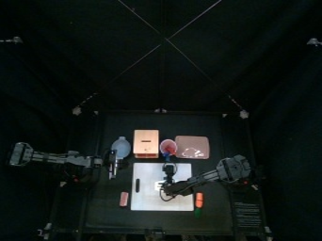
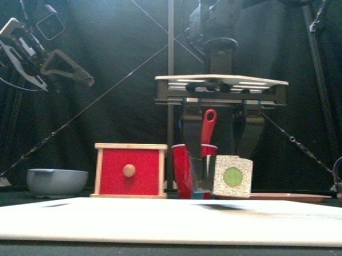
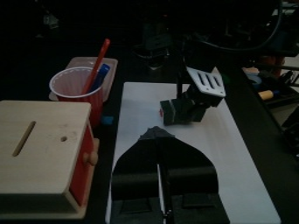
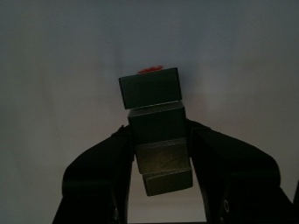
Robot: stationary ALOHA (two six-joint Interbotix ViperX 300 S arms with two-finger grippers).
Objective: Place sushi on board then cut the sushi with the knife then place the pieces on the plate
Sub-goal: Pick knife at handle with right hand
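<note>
Still on step one: my right gripper (image 4: pixel 158 140) is clamped on the dark green block sushi roll (image 4: pixel 149 92), low over the flat white cutting board (image 4: pixel 70 52). My left gripper (image 3: pixel 155 136) hangs pinched together and empty by the board's left edge. Next I'd guess: set the roll down, let go, and get the red toy knife (image 3: pixel 100 54) from the round red cup (image 3: pixel 75 85).

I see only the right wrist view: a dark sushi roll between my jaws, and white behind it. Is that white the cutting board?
Observer: Yes. The top view shows the right gripper, holding the sushi roll, over the white cutting board, near its middle.
Operator: Where is the knife cup?
Observer: The red cup stands behind the board, between the wooden box and the pink tray.
Operator: And the left arm?
Observer: The left gripper hangs left of the board, near the blue-grey bowl.
</note>
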